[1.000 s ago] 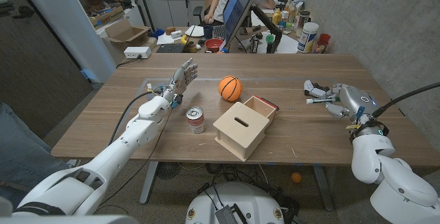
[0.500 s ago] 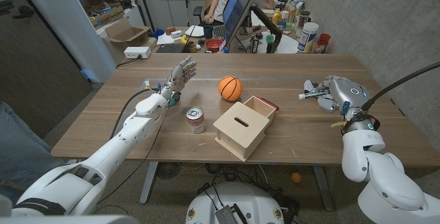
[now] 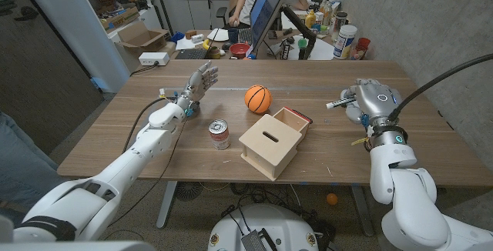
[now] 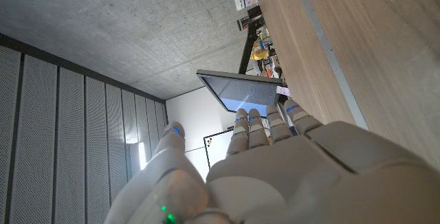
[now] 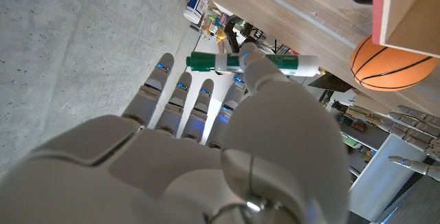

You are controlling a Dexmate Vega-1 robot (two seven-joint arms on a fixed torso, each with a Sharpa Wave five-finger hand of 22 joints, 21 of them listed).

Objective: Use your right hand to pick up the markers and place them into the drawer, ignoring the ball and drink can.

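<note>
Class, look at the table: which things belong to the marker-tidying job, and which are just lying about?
Job:
right hand
green marker it holds
wooden drawer box

Lying about:
basketball
drink can
left hand, raised and holding nothing

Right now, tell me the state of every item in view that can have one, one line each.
Right hand: raised off the wooden table, pinching the green-capped white marker.
Green-capped white marker: held, off the table.
Left hand: open, holding nothing.
Wooden box drawer: pulled open.
Red and white drink can: upright.
Orange basketball: resting on the table.
</note>
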